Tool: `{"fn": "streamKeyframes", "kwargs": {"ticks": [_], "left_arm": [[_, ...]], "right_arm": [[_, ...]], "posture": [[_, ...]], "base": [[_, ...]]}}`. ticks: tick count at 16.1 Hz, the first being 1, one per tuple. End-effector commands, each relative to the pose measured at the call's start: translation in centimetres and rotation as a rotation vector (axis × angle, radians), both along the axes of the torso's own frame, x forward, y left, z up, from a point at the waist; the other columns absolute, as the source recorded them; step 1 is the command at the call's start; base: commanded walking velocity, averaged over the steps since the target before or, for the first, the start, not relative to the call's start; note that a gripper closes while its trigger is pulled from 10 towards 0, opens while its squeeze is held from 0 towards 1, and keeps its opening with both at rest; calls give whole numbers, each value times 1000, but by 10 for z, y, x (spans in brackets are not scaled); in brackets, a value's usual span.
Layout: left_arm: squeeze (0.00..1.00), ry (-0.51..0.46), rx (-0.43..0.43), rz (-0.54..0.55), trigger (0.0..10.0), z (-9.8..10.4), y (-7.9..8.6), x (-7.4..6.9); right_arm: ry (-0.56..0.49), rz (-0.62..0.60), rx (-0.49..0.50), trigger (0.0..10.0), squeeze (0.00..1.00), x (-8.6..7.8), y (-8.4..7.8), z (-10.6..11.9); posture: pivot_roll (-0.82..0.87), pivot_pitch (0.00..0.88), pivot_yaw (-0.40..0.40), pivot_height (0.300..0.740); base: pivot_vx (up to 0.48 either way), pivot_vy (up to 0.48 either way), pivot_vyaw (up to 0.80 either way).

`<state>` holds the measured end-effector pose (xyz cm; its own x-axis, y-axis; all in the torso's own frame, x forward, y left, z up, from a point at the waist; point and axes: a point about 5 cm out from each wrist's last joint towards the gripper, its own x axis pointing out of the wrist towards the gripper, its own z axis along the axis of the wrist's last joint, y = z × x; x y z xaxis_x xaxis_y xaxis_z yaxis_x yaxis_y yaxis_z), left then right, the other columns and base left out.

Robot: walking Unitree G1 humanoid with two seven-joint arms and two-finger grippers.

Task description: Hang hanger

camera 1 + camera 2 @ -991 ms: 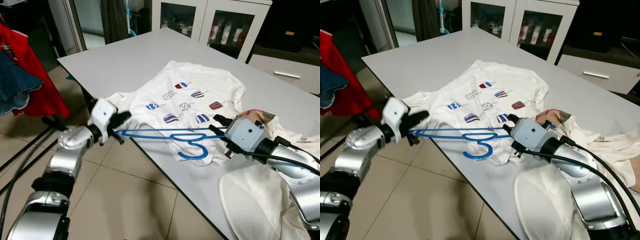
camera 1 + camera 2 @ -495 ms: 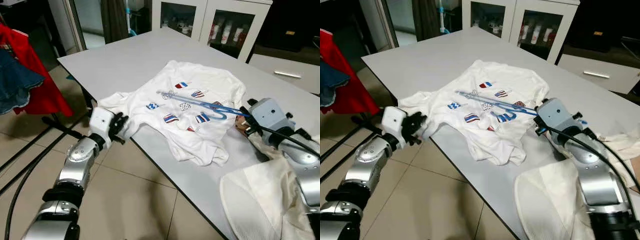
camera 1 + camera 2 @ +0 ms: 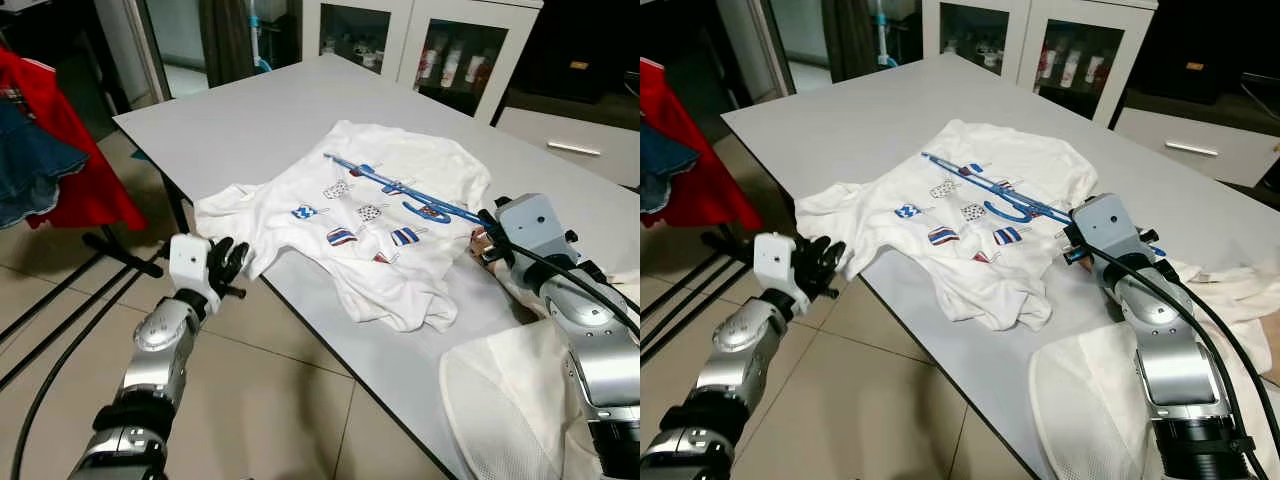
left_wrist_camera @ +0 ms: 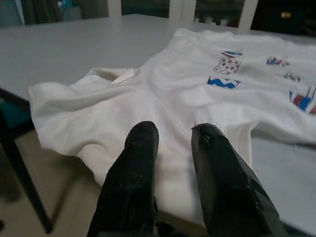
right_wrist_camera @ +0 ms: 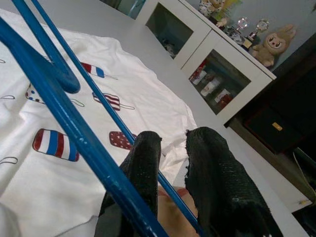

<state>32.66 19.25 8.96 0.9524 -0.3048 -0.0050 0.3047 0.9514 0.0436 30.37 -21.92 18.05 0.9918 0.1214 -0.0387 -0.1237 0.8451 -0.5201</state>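
Hanger [image 3: 405, 190] clamped in the right gripper's [image 3: 484, 226] jaws over the shirt [image 3: 385, 170]; left gripper [image 3: 231, 262] released, empty. Next: carry it rackward.

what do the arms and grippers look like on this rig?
Silver jointed metal arms, black bands at the joints, black cables along them. Left gripper: white boxy wrist block, two stubby black fingers. Right gripper: grey wrist block, same textured black fingers.

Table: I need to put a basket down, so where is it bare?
The grey table is bare between its far-left corner and the white shirt. Also behind the shirt, toward the cabinets. Crowded: the near right, with the hanger, right pincer and piled clothes.
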Motion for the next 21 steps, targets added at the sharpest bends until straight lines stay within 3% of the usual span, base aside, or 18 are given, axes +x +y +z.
{"fn": "streamKeyframes", "kwargs": {"ticks": [1,3,6,10,12,13,14,19,21], "left_arm": [[1000,-37,72,-51,10000,3,-6,-2],[1000,-50,110,-107,10000,4,-12,-5],[1000,-58,100,-123,10000,4,-16,-5],[1000,16,2,-123,10000,3,-13,3],[1000,33,11,-156,10000,5,-14,5],[133,50,10,-168,10000,4,-15,6],[0,61,21,-167,10000,4,-15,8],[0,111,51,-184,10000,2,-18,13],[0,190,78,-228,10000,-6,-20,12]], "right_arm": [[-3,-10,3,10000,0,3,0,2],[-9,-7,2,10000,0,5,2,2],[-11,0,2,10000,0,5,4,2],[-17,1,-3,10000,0,6,3,4],[-18,2,-3,10000,0,5,3,4],[-19,2,-3,10000,0,5,3,4],[-19,1,-3,10000,0,5,3,4],[-22,1,-1,10000,0,4,3,5],[-22,0,0,10000,0,4,3,5]], "posture": [[61,82,-10,740],[62,81,-12,740],[62,80,-13,740],[52,76,-13,740],[49,76,-13,740],[47,77,-12,740],[45,77,-14,740],[39,79,-15,740],[40,79,-14,740]], "base": [[0,0,0],[0,0,0],[0,0,0],[0,0,0],[0,0,0],[0,0,0],[0,0,0],[0,0,0],[0,0,0]]}}
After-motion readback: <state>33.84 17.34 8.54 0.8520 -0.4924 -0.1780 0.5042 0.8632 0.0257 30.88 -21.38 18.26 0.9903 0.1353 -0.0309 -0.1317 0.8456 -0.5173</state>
